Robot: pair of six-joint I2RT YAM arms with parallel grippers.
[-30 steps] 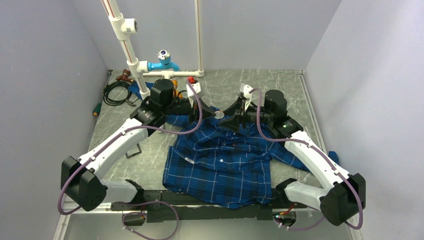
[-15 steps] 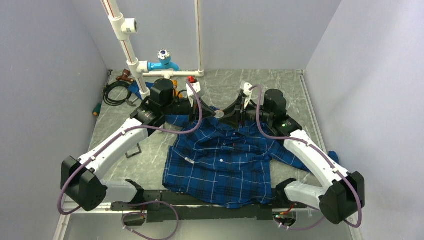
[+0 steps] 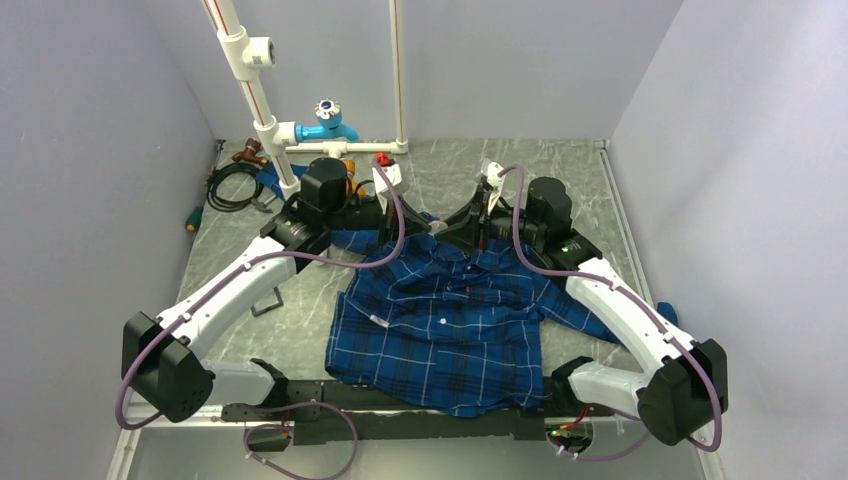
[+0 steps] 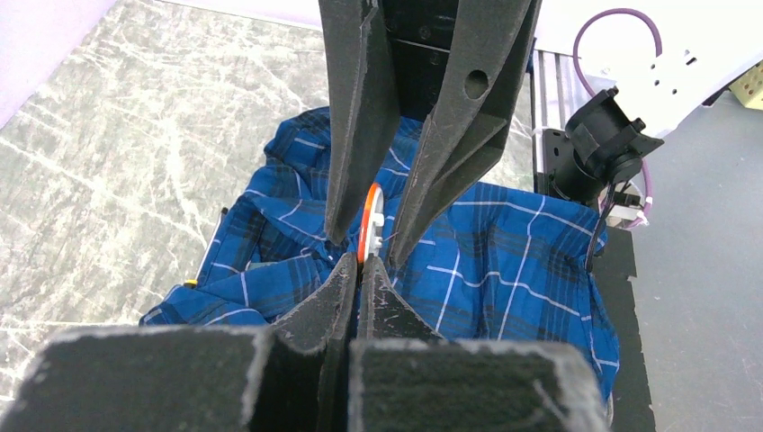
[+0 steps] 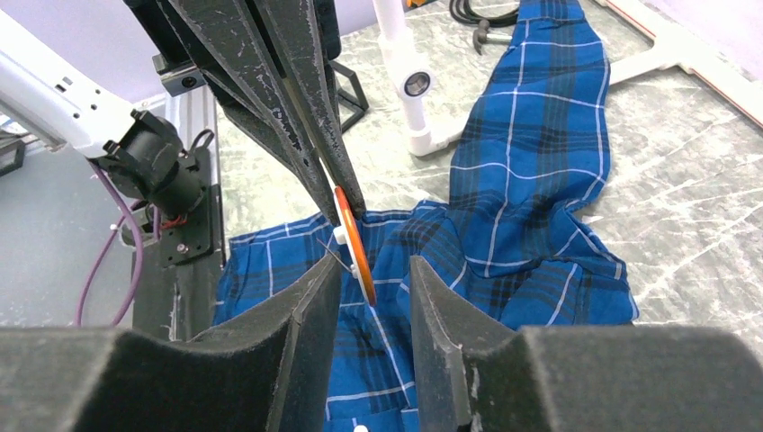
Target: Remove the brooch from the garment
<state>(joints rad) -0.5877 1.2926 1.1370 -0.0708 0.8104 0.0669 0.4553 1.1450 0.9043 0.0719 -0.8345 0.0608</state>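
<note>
Brooch (image 4: 371, 219): edge-on, clamped by left gripper (image 4: 360, 264) | right gripper (image 5: 373, 265): jaws parted either side, contact unclear | shirt (image 3: 440, 320): rumpled on grey table (image 3: 450, 165)

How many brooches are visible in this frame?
1. The brooch stands edge-on above the shirt. The shut left gripper pinches it, and the right gripper is open around it. Folds could hide others.
</note>
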